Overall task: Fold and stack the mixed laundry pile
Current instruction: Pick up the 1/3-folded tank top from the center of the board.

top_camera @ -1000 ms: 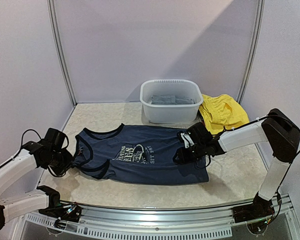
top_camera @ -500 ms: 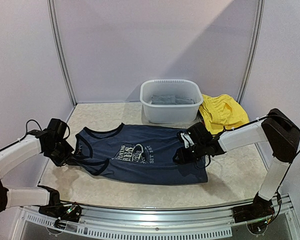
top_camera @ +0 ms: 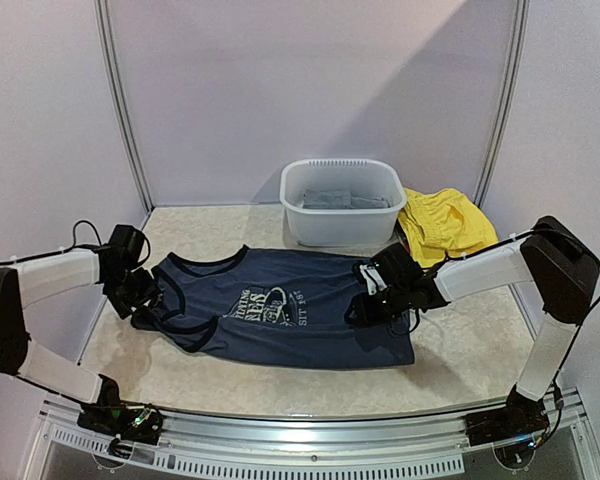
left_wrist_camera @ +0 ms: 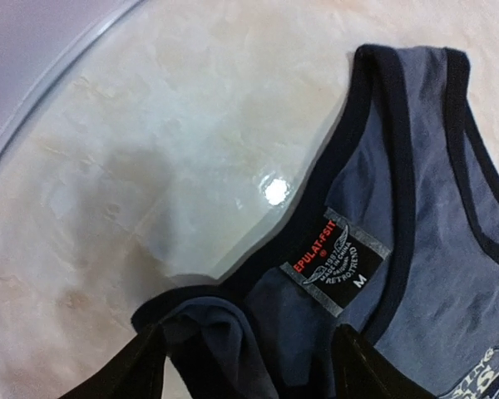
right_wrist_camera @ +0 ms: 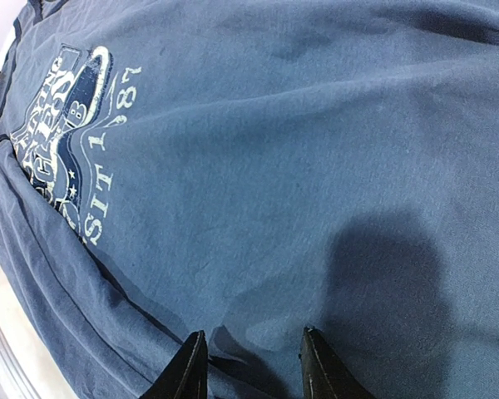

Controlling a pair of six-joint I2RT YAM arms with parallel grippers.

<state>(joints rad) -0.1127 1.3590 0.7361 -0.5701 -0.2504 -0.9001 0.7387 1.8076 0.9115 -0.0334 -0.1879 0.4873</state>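
Barely begun: navy tank top (top_camera: 280, 310) spread flat mid-bench, not yet folded; yellow clothes (top_camera: 445, 225) heaped at far right corner. Left tool (left_wrist_camera: 249, 374) released over shoulder strap; right tool (right_wrist_camera: 251, 370) on body cloth, grip impossible to tell.

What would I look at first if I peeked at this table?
The navy tank top with white print, spread flat in the middle of the table, with the left gripper at its neck end and the right gripper on its hem end. Behind it sit a white basin and a bright yellow garment.
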